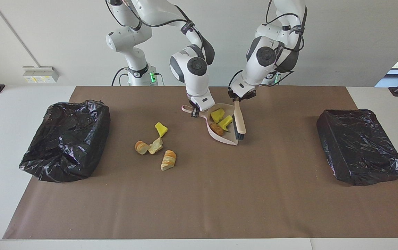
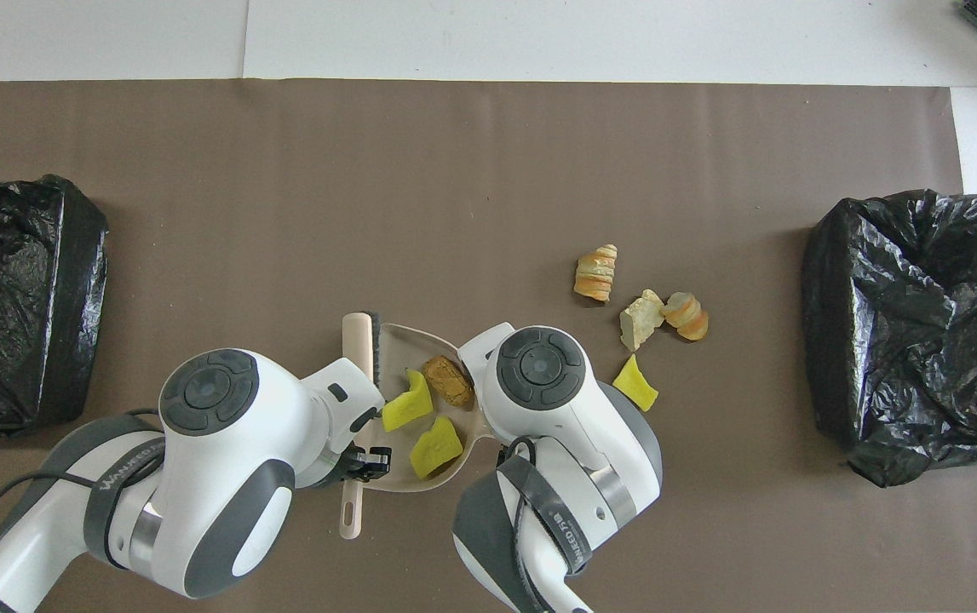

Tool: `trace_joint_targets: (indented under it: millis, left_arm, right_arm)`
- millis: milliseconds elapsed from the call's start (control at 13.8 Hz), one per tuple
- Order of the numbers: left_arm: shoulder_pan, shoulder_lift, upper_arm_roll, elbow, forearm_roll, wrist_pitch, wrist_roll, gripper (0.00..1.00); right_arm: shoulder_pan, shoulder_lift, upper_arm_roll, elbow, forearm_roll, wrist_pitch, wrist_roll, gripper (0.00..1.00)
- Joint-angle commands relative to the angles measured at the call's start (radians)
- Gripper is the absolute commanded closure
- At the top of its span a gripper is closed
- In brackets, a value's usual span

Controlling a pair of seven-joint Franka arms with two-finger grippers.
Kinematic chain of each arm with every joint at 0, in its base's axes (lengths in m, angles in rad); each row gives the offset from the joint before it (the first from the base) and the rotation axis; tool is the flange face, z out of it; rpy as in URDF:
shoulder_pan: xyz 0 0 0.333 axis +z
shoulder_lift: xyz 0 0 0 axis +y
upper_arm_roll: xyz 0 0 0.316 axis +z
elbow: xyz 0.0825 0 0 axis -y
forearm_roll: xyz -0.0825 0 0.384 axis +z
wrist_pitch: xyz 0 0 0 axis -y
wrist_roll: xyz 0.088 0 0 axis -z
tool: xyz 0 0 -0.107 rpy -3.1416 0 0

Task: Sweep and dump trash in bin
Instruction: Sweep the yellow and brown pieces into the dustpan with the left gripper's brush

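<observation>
Only the arms' cable straps carry lettering. In the overhead view the grey strap on the left arm, well back from the left gripper, reads "WANJEED". A like strap on the right arm has printing that looks the same. The wall box in the facing view bears yellow labels, illegible.
</observation>
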Motion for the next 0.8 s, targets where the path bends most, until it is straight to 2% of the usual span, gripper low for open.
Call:
trace_joint_targets:
  millis: [0,362,725]
  left_arm:
    - [0.056,0.004,-0.005,0.015,0.062,-0.034,0.006,1.0]
    - [0.071,0.003,-0.008,0.008,0.062,-0.014,-0.002,1.0]
    - [-0.016,-0.005,-0.017,0.008,0.039,0.023,-0.034,1.0]
  right_arm:
    - [-0.009,0.002,0.0,0.027,-0.018,-0.037,0.033,1.0]
    - [-0.052,-0.032,-0.003,0.05,-0.018,-0.094,0.019,1.0]
    - [-0.05,-0.04,-0.003,0.046,-0.021,-0.113,0.018,1.0]
